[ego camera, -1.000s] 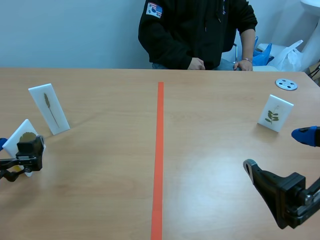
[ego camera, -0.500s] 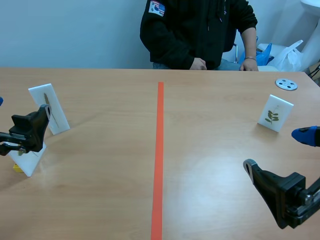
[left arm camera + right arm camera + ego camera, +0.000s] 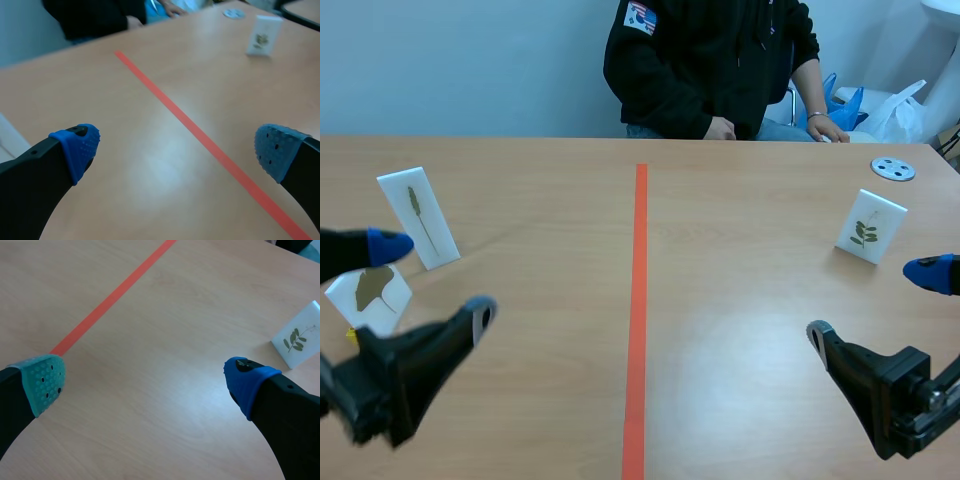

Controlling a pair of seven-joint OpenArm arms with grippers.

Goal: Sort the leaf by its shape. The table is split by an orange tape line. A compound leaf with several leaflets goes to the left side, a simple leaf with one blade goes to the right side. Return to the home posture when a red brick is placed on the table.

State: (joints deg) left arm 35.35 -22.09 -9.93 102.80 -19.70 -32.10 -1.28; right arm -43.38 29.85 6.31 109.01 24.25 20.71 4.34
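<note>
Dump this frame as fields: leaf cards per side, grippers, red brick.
tape: orange tape line, runs down the middle
left side: tall white card with a narrow spike-like leaf; white card with a brown fan-shaped leaf
right side: white card with a green sprig of several leaflets; grey round disc
left gripper: open, empty
right gripper: open, empty
red brick: none in view
</note>
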